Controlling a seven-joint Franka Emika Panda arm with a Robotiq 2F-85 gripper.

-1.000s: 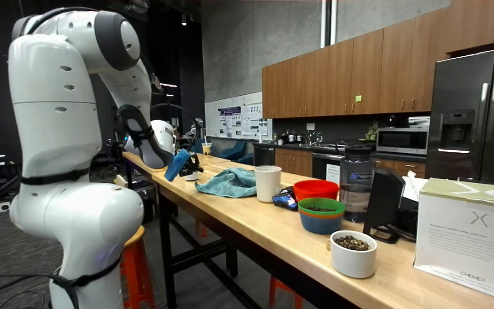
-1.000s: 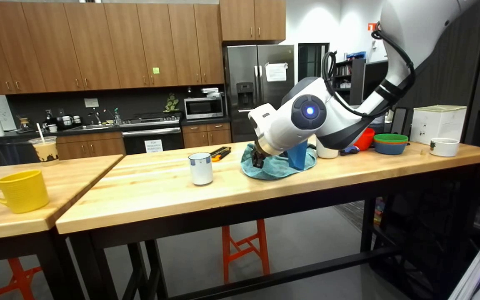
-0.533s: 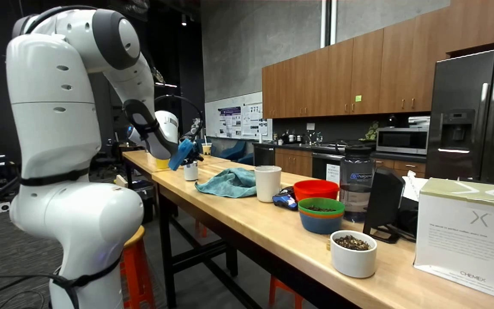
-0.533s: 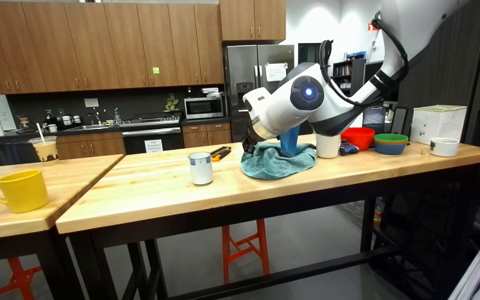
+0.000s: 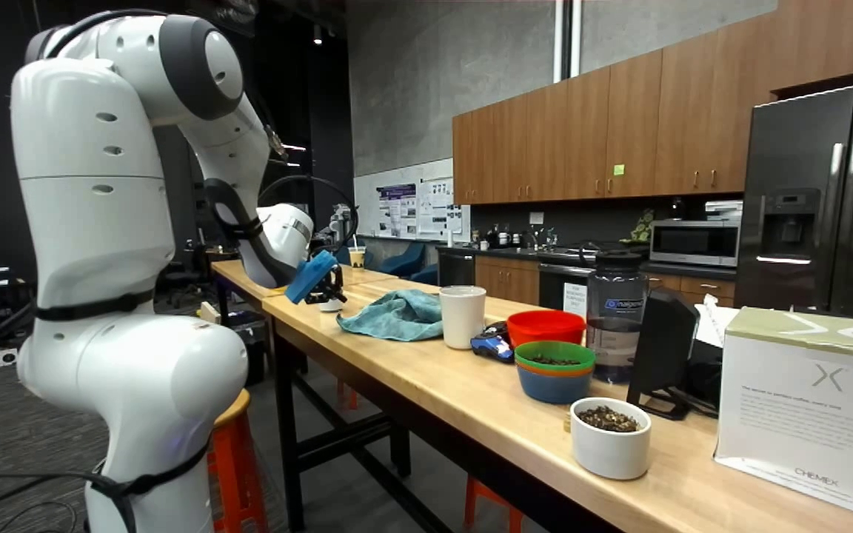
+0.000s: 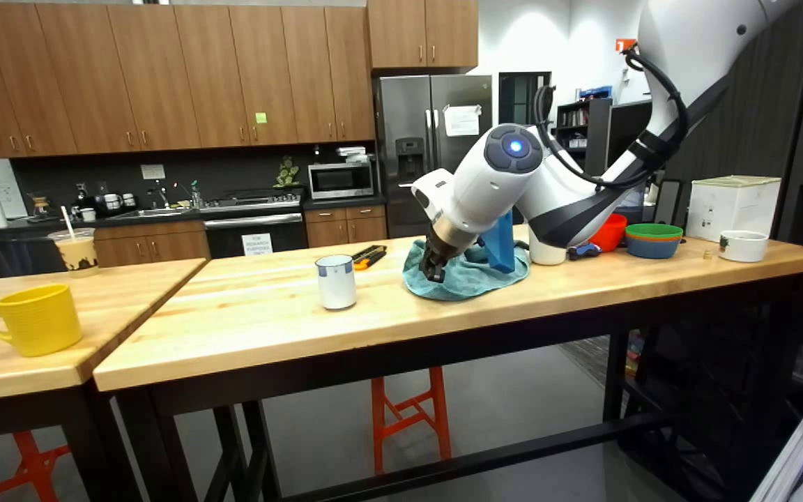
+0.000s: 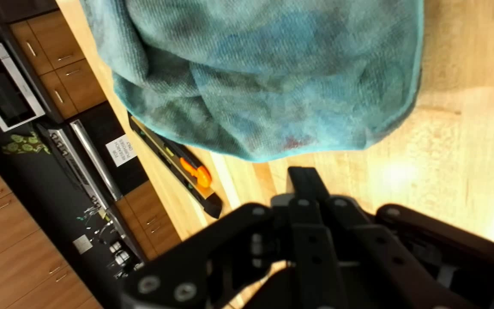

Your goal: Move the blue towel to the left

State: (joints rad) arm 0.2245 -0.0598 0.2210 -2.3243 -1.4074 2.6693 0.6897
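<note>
The blue-green towel (image 5: 397, 317) lies crumpled on the wooden table in both exterior views, and here too (image 6: 475, 284). It fills the top of the wrist view (image 7: 272, 77). My gripper (image 7: 309, 182) is shut with its fingertips together and nothing between them. In the wrist view the fingertips appear just below the towel's edge, over bare wood, apart from the towel. In an exterior view the gripper (image 6: 433, 270) shows in front of the towel's left part. In an exterior view the gripper (image 5: 332, 290) is left of the towel, above the table.
A white mug (image 6: 337, 282) stands left of the towel, with an orange-and-black tool (image 6: 369, 257) behind it. A tall white cup (image 5: 463, 317), a red bowl (image 5: 545, 326) and stacked bowls (image 5: 555, 377) stand right of the towel. The table's front edge (image 6: 443, 331) is near.
My gripper rose about half a second ago and has since come back down, tilting more downward. It remains shut. The towel has not moved.
</note>
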